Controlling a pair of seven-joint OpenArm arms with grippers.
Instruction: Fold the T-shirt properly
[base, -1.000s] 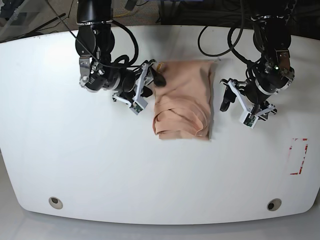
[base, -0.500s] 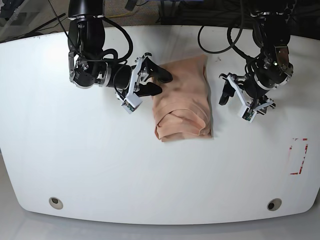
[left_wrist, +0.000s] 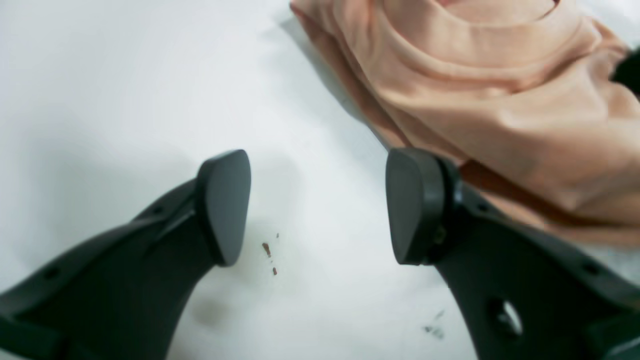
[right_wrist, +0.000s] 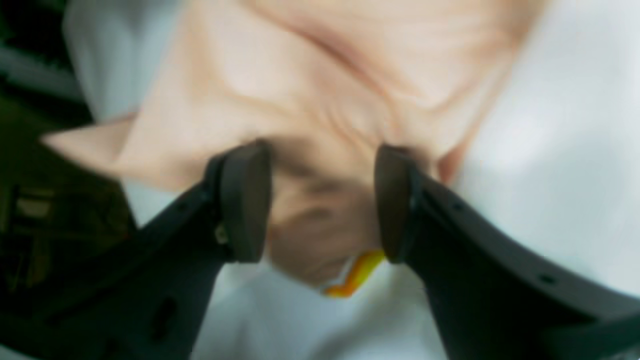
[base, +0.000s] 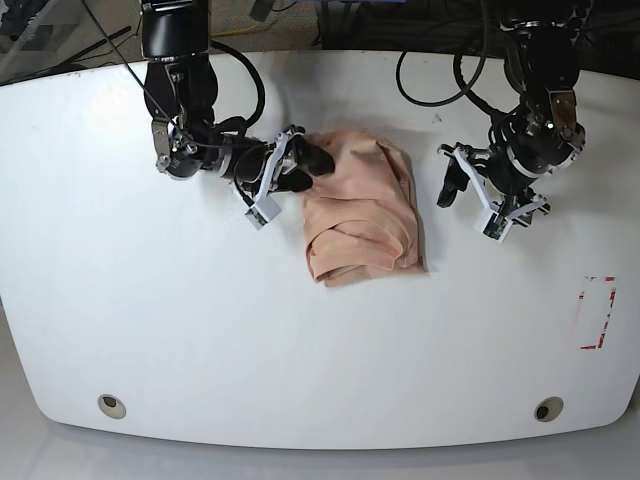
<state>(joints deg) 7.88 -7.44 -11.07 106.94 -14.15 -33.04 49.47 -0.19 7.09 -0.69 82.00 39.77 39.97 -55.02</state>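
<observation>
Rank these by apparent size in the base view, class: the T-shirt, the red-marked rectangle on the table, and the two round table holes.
1. T-shirt
2. red-marked rectangle
3. round holes, left and right, which look alike in size.

A peach T-shirt lies bunched in a rough folded bundle on the white table. The right gripper rests at its upper left corner, fingers apart. The left gripper hangs beside the opposite edge, clear of the cloth.

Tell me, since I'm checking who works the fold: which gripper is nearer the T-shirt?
Right. The right gripper is at the T-shirt's upper corner with cloth between its open jaws; the left gripper hangs open beside the opposite edge, apart from it.
</observation>
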